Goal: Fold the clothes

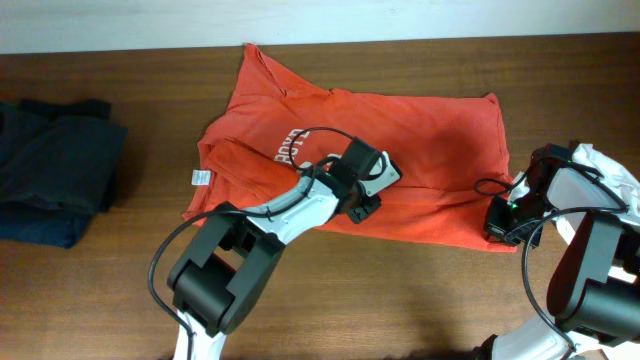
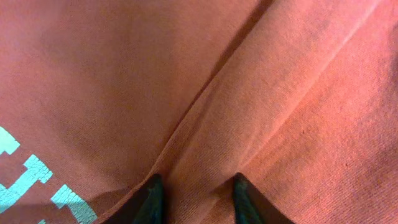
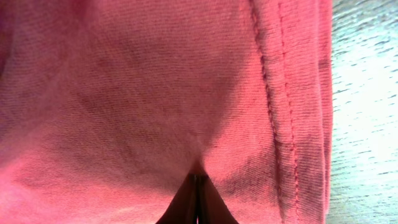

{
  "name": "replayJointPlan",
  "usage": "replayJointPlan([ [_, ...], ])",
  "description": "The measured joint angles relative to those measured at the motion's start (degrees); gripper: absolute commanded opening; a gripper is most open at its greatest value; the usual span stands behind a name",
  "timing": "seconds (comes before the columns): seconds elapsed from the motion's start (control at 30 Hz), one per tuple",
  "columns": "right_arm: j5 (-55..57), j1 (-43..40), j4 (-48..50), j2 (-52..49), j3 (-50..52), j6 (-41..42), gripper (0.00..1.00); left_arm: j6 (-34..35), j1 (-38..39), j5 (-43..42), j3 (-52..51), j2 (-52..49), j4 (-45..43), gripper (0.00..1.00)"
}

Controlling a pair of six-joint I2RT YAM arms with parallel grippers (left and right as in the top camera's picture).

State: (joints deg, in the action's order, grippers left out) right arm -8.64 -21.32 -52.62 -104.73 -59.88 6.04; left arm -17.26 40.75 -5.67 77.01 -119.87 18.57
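Here's the red-orange cotton T-shirt (image 1: pixel 420 140), spread flat in the middle of the brown wooden surface (image 1: pixel 420 290). Its collar end points toward the left edge and its hem toward the right. The top side of it runs close along the far edge. White block lettering (image 1: pixel 292 148) shows on the chest, partly under a fold, and a small white neck tag (image 1: pixel 200 178) sticks out at the shirt's left end.

The left fingers (image 1: pixel 362 208) are down on the middle of the shirt, just right of the lettering. From the left wrist, the two dark fingertips (image 2: pixel 152 200) stand apart, one on each side of a raised ridge of cloth that runs away diagonally. They touch the fabric, but I cannot tell whether they are pinching that ridge or only straddling it.

Over at the shirt's near right corner, the right fingers (image 3: pixel 198 202) are clenched tight. The cloth puckers in to where the tips meet, just beside the stitched hem, so that is a grasp on the T-shirt. Bare surface shows just past the hem.

A pile of dark navy folded garments (image 1: pixel 55 165) sits at the left edge, well apart from the shirt.
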Motion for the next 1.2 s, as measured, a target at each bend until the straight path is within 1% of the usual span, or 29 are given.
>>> replayJointPlan([
  [0.07, 0.0, 0.0, 0.0, 0.0, 0.0, 0.0, 0.05, -1.2, 1.3, 3.0, 0.0, 0.2, 0.2, 0.34],
  [0.17, 0.0, 0.0, 0.0, 0.0, 0.0, 0.0, 0.05, -2.1, 2.7, 8.3, 0.1, 0.6, 0.5, 0.38],
  [0.27, 0.0, 0.0, 0.0, 0.0, 0.0, 0.0, 0.05, -2.3, 2.8, 12.7, 0.1, 2.7, 1.2, 0.37],
  [0.3, 0.0, 0.0, 0.0, 0.0, 0.0, 0.0, 0.05, -2.3, 2.9, 13.3, 0.1, 3.8, 1.2, 0.33],
  [0.33, 0.0, 0.0, 0.0, 0.0, 0.0, 0.0, 0.05, -2.3, 3.1, 13.7, 0.1, 4.9, 1.3, 0.13],
  [0.37, 0.0, 0.0, 0.0, 0.0, 0.0, 0.0, 0.05, -2.4, 4.1, 13.9, 0.2, 5.8, 2.7, 0.08],
  [0.4, 0.0, 0.0, 0.0, 0.0, 0.0, 0.0, 0.05, -2.1, 4.7, 13.4, 0.3, 5.8, 4.0, 0.07],
  [0.43, 0.0, 0.0, 0.0, 0.0, 0.0, 0.0, 0.05, -2.4, 5.3, 11.7, 0.5, 5.9, 7.7, 0.05],
  [0.47, 0.0, 0.0, 0.0, 0.0, 0.0, 0.0, 0.05, -2.3, 6.8, 8.3, 0.5, 5.9, 10.1, 0.04],
  [0.57, 0.0, 0.0, 0.0, 0.0, 0.0, 0.0, 0.05, -1.0, 9.0, -4.2, 0.5, 5.9, 10.5, 0.05],
  [0.67, 0.0, 0.0, 0.0, 0.0, 0.0, 0.0, 0.05, -0.2, 8.9, -9.0, 0.5, 5.9, 8.8, 0.05],
  [0.77, 0.0, 0.0, 0.0, 0.0, 0.0, 0.0, 0.05, 0.3, 8.7, -10.6, 0.5, 5.3, 6.1, 0.04],
  [0.87, 0.0, 0.0, 0.0, 0.0, 0.0, 0.0, 0.05, 0.3, 8.6, -11.1, 0.5, 1.6, 3.5, 0.05],
  [1.0, 0.0, 0.0, 0.0, 0.0, 0.0, 0.0, 0.05, 0.5, 8.4, -11.3, 0.5, 0.2, -1.0, 0.05],
  [1.1, 0.0, 0.0, 0.0, 0.0, 0.0, 0.0, 0.05, 0.6, 6.9, -11.5, 0.5, -1.3, -1.7, 0.05],
  [1.2, 0.0, 0.0, 0.0, 0.0, 0.0, 0.0, 0.05, 0.8, 4.2, -11.7, 0.5, -1.4, -4.8, 0.05],
])
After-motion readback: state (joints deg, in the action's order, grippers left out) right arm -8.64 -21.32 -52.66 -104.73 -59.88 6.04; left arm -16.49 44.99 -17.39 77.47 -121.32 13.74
